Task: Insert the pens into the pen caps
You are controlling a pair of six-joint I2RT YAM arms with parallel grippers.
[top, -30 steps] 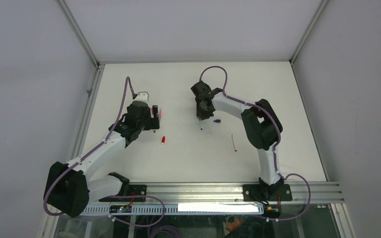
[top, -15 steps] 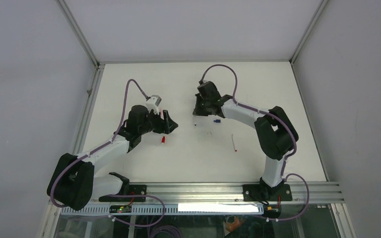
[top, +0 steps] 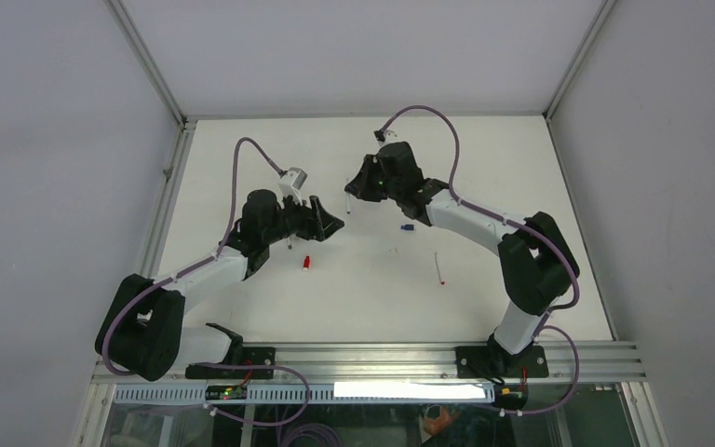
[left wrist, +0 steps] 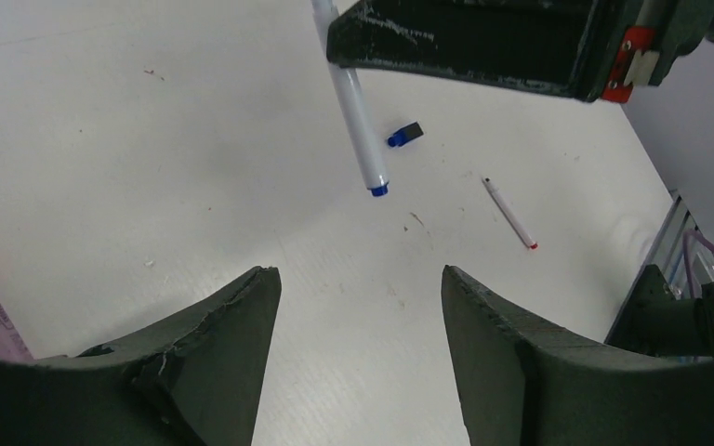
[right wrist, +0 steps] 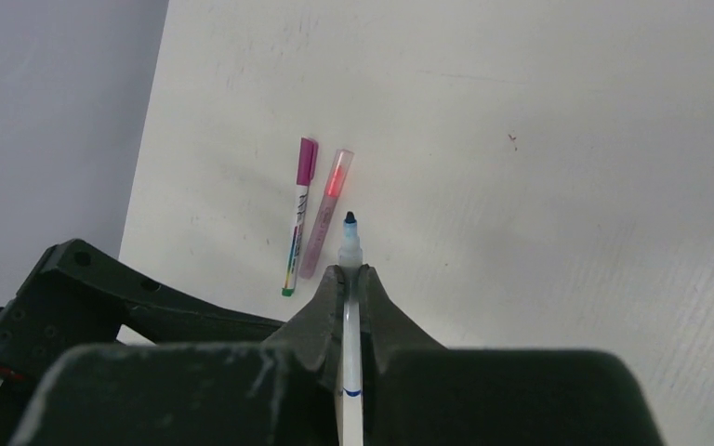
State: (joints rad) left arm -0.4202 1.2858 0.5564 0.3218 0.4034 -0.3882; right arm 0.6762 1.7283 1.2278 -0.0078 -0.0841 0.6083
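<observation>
White plastic, slim and smooth: the blue-tipped pen (right wrist: 350, 249) is pinched tight in my right gripper (right wrist: 350, 279), held above the tabletop (top: 484, 186). My left gripper (left wrist: 361, 279) hangs wide and empty just beside it. The stubby blue cap (left wrist: 406, 136) lies loose below. I'd expect it to skid on that smooth white board when grabbed, or the round barrel to swivel in the pinch.

Right claw (right wrist: 351, 277) pinching white pen (right wrist: 350, 253), magenta pen (right wrist: 297, 218), pink pen (right wrist: 323, 216) beyond
</observation>
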